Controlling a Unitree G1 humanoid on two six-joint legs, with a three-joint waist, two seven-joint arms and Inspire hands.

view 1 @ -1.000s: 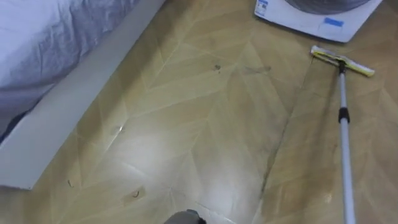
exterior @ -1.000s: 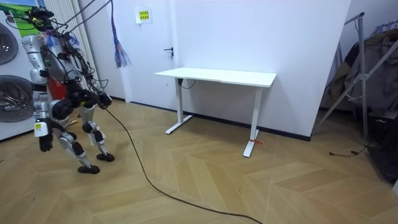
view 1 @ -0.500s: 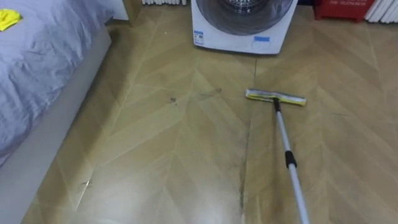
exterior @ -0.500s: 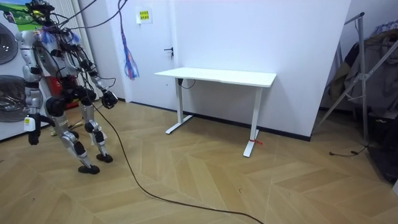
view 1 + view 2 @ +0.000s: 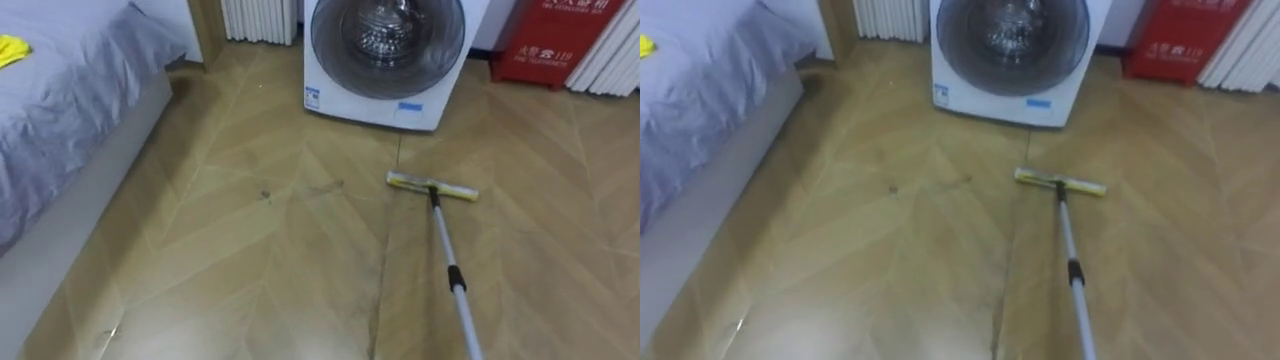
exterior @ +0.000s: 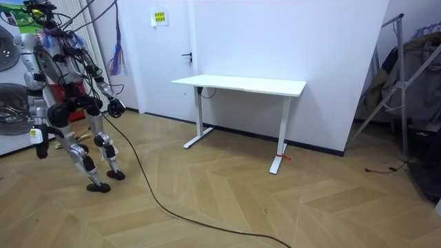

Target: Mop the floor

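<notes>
Mop (image 5: 455, 280): flat on floor (image 5: 250, 260), head at washer's (image 5: 385, 60) 6 o'clock, pole trailing toward 5 o'clock; hands (image 6: 40, 148) too distant to tell fingers' state; hazard: forward stroke rams head into washer.

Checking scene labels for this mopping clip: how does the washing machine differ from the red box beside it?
The washing machine is white with a round glass door; the red box has a flat printed front. The washing machine stands just beyond the mop head; the red box sits to the right of the machine, further back. Both stand on the wooden floor.
</notes>
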